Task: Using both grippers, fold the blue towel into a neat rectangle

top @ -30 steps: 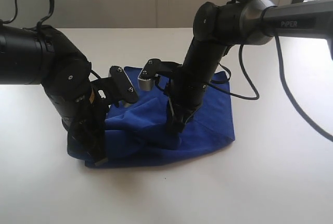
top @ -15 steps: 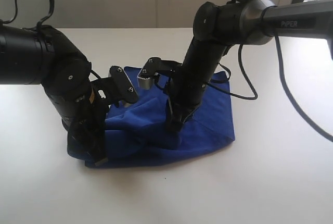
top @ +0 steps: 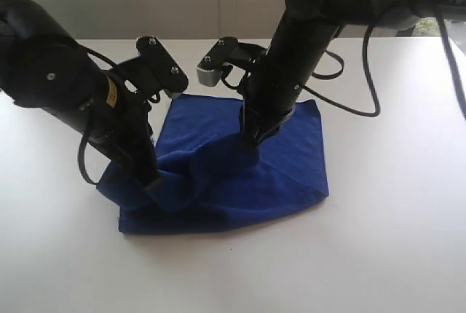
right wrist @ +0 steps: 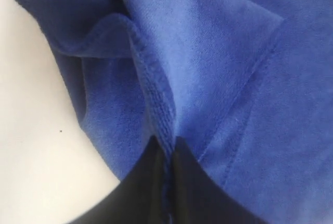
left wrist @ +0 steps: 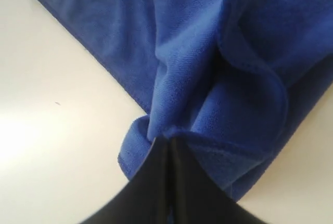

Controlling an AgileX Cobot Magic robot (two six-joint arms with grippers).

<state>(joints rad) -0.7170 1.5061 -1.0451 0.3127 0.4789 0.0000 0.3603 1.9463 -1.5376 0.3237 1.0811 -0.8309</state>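
Note:
The blue towel [top: 240, 175] lies rumpled on the white table [top: 393, 240], its left part pulled up into folds. My left gripper [top: 154, 184] is shut on a bunched fold of the towel near its front-left side. In the left wrist view the black fingers [left wrist: 156, 172] pinch the blue towel [left wrist: 208, 67] between them. My right gripper [top: 250, 138] is shut on a raised stitched edge near the towel's middle. The right wrist view shows that hem of the blue towel [right wrist: 156, 94] running down between the black fingers [right wrist: 192, 182].
The white table spreads all round the towel. A pale wall [top: 182, 0] runs behind its far edge. Black cables [top: 364, 73] loop from the right arm over the towel's far right corner.
Both grippers have lifted and moved toward the far side with the cloth. The left arm swung up, and the towel's left front now stands in a taller fold.

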